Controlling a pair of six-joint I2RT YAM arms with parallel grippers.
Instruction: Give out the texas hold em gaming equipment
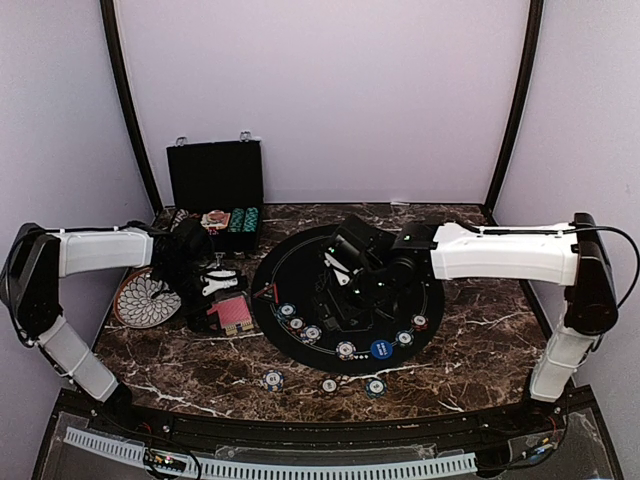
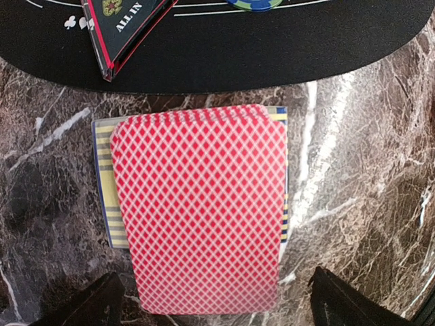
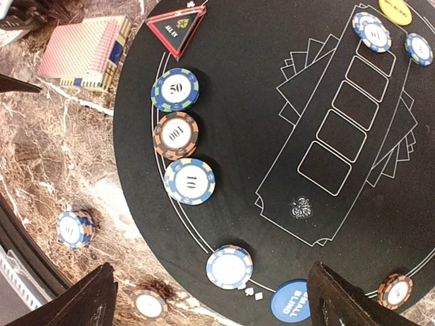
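A deck of red-backed cards (image 2: 197,210) lies on a yellow striped box on the marble, just left of the round black mat (image 1: 300,262); it also shows in the top view (image 1: 232,313). My left gripper (image 2: 217,305) hovers over the deck's near end, open and empty. My right gripper (image 3: 217,299) is open and empty above the mat's front left. Below it are a 50 chip (image 3: 175,89), a 100 chip (image 3: 176,134), a 10 chip (image 3: 189,180), a white-blue chip (image 3: 229,266) and a blue small-blind button (image 3: 292,307). An orange disc (image 3: 395,10) lies at the far rim.
A black case (image 1: 216,180) stands open at the back left with chips inside. A white petal plate (image 1: 140,298) lies left of the deck. A triangular all-in marker (image 3: 177,28) sits on the mat's edge. Three chips (image 1: 329,385) lie on the marble before the mat.
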